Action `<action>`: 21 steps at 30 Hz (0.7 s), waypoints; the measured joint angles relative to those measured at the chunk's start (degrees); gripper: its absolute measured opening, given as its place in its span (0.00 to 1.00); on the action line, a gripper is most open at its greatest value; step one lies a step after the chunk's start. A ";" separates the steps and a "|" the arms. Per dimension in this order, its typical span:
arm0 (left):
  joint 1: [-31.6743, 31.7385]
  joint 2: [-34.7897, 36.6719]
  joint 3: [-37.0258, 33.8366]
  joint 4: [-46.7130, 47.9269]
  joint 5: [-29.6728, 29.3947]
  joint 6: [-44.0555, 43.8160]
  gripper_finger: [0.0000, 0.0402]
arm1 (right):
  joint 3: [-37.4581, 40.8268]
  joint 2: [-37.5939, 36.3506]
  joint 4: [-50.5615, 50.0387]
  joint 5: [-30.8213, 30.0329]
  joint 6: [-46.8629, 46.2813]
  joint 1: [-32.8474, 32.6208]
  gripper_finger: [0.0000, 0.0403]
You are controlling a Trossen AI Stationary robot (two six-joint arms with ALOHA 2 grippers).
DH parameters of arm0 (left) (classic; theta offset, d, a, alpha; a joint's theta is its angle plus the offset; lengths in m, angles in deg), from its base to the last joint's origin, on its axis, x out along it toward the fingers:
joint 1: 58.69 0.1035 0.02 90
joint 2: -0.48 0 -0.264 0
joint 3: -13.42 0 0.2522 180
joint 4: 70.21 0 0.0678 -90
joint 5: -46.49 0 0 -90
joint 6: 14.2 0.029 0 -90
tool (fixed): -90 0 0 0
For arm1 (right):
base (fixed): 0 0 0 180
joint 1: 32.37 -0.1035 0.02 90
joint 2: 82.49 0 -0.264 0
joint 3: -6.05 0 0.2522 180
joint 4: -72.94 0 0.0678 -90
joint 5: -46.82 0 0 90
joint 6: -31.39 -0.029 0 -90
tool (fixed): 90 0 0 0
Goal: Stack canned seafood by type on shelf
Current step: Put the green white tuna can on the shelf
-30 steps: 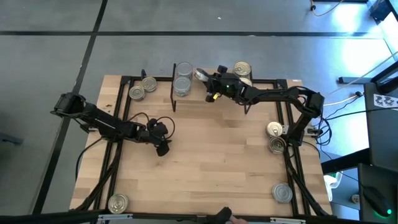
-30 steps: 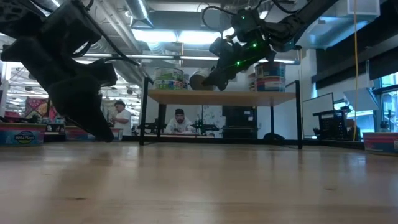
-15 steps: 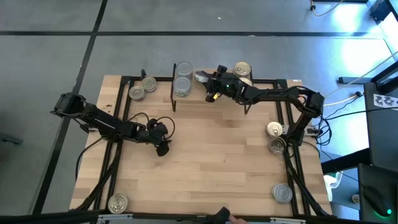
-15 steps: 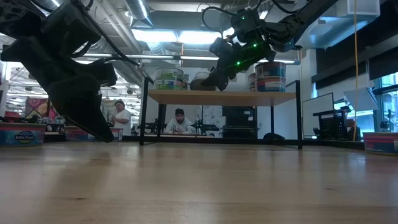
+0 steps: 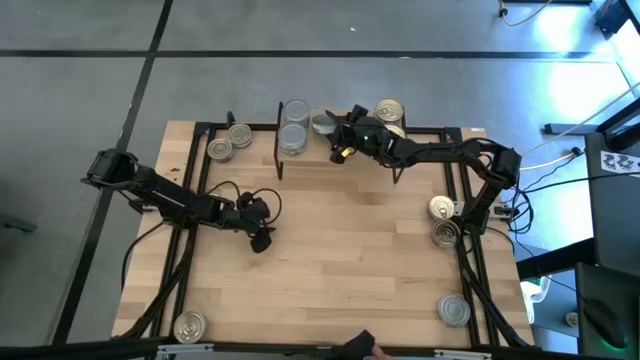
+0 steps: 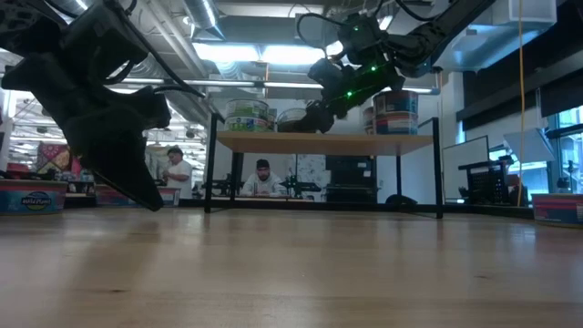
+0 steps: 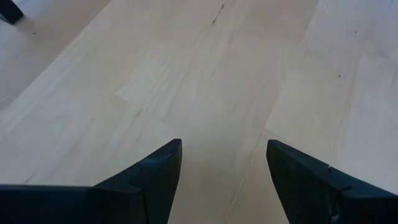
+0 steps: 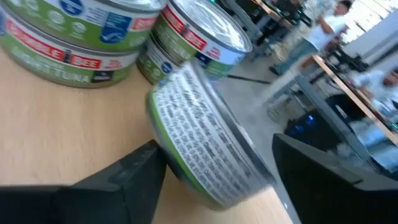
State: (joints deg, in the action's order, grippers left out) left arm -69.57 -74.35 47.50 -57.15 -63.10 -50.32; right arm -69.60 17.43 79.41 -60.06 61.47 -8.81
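The large light-wood table (image 5: pixel 330 250) carries a small wooden shelf on black legs (image 6: pixel 364 144). The right gripper (image 8: pixel 211 168), fingers parted, brackets a tilted green-labelled round tin (image 8: pixel 199 149) beside stacked tins (image 5: pixel 294 126). Risk: the tilted tin may roll off. The left gripper (image 7: pixel 221 168) waits open.

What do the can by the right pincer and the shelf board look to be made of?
The can looks like metal with a glossy printed green-and-white paper or film label; its shiny silver top suggests tinplate or aluminium. The shelf board looks like pale unfinished wood on thin black metal legs.
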 joint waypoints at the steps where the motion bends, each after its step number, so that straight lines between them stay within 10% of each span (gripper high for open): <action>1: 0.01 0.00 0.00 0.00 0.00 -0.01 0.58 | 0.00 0.00 0.02 -1.52 -0.11 -0.37 0.75; 21: 0.01 0.00 0.00 0.04 1.66 -1.01 0.58 | -8.92 0.15 -13.93 -0.59 -5.54 -2.19 0.85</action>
State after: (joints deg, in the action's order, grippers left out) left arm -69.56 -74.35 47.50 -57.11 -61.44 -51.32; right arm -78.52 17.59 65.48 -60.65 55.93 -11.00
